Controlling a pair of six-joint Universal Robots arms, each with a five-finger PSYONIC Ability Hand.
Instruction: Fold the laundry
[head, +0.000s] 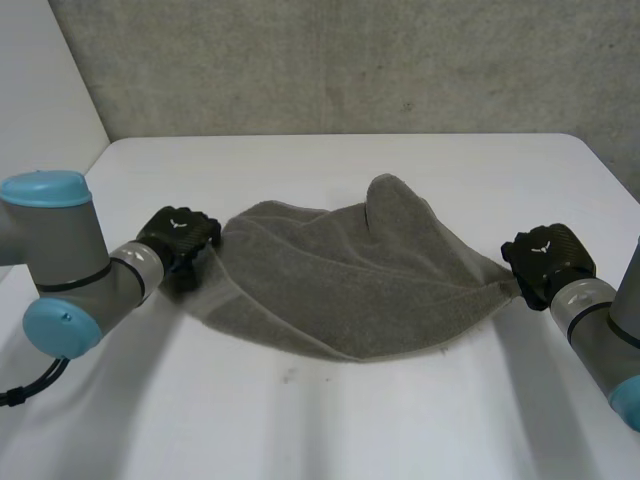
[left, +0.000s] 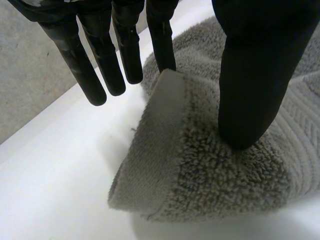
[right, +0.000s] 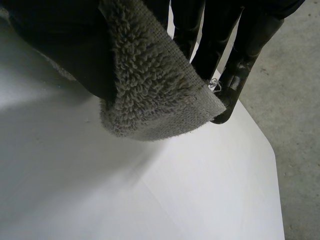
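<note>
The left hand (head: 180, 238) is still open around one corner of the towel (head: 350, 285). In its wrist view the thumb (left: 250, 75) presses down on the pile from above and one finger (left: 162, 42) stands behind the upturned hem. The other fingers hang straight beside it, clear of the cloth. That corner curls over on itself and is raised off the table (head: 330, 420), with shadow under it. The right hand (head: 545, 258) grips the opposite corner. In its wrist view the cloth wraps over the thumb and is clamped against the fingers (right: 240, 50) behind it. A short tip of hem sticks out past the fingertips, above the tabletop. In the head view the two hands are well apart, the left at the towel's left end and the right at its right end, each on a grey arm (head: 60, 270) with light-blue caps. The towel spreads between them across the middle of the table, grey and rumpled. Its near edge sags in a curve toward the robot. On the far side a fold stands up in a rounded hump (head: 385, 200), and creases run from it toward the right hand. Behind the table's far edge rises a grey wall (head: 350, 60).
</note>
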